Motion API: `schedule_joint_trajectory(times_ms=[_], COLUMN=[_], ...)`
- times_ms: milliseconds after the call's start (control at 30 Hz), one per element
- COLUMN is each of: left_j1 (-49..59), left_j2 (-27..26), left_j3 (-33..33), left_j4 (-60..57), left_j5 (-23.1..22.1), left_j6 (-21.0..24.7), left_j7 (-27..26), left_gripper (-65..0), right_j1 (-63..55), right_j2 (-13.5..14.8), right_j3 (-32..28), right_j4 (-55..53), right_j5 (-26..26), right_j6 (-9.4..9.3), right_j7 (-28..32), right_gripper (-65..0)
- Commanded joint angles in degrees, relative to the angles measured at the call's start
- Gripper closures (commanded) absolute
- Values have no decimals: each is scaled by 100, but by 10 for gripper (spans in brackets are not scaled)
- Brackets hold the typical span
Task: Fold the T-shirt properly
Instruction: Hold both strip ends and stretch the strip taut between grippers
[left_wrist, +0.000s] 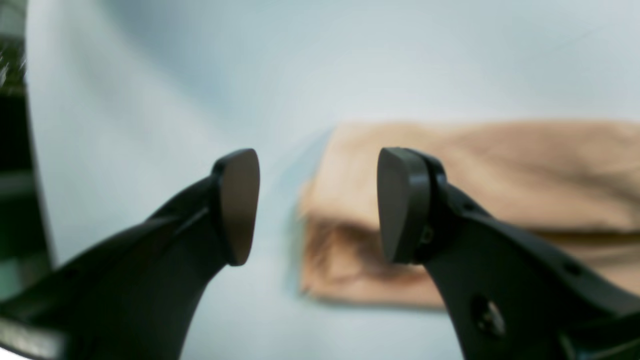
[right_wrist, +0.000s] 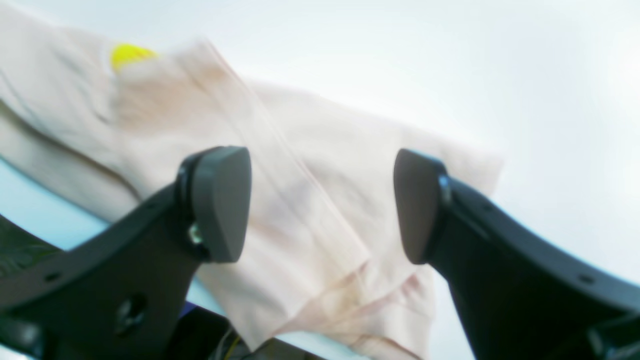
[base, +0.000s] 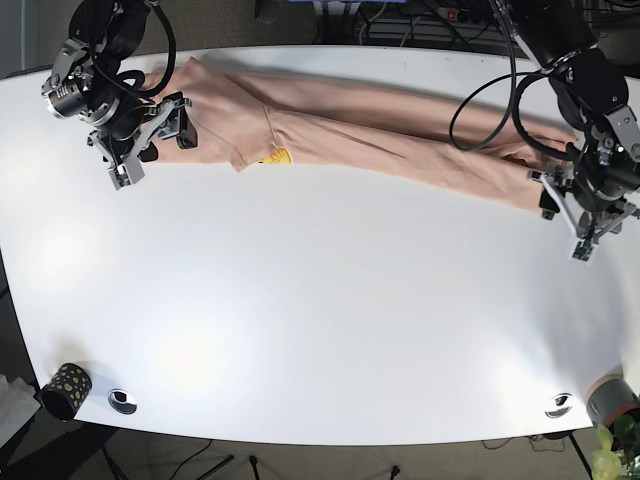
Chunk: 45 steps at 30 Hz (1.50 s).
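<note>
The T-shirt (base: 380, 130) stretches along the counter's (base: 320, 320) far edge; bare surface lies nearer. Left end effector (base: 572, 222) and right end effector (base: 152, 140) gape empty. Yellow label (base: 277, 156) unreadable.

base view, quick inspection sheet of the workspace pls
surface: white table, bare in the middle
job's things: tan shirt folded into a long strip along the far edge, yellow mark showing
clutter: dark speckled cup at the near left corner; two small round fittings near the front edge
grippers: left gripper open beside the shirt's end; right gripper open over the other end; neither holds cloth
cables: black cables loop over the shirt by the left arm
surroundings: cords on the floor beyond the far edge
</note>
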Motion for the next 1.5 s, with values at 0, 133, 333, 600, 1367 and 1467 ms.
schedule_joint_trajectory(times_ms=[0, 133, 333, 600, 1367, 1467], left_j1=[-82, -65, 322, 1104, 234, 234], left_j2=[-4, -48, -453, -708, -681, -672], left_j3=[196, 399, 399, 416, 372, 214], left_j4=[-83, -470, -979, -1076, -3160, -3151], left_j5=[-93, -93, -93, -93, -110, -119], left_j6=[-3, -3, -3, -3, -3, -3], left_j7=[-119, -251, -436, -1034, -1544, -1297], left_gripper=[-346, -346, -344, -344, -344, -344], right_j1=[19, -42, -402, -526, 1734, 1883], right_j2=[51, 51, -54, 16, 385, 464], right_j3=[-72, -143, -160, -802, -1277, -1277], right_j4=[107, 89, 72, -465, -3471, -3462], right_j5=[47, 12, 3, -427, -1983, -1975], right_j6=[10, 10, 10, 10, 10, 10], right_j7=[15, -73, 32, 639, 2221, 2221], right_gripper=[-430, -430, -430, -430, -430, -430])
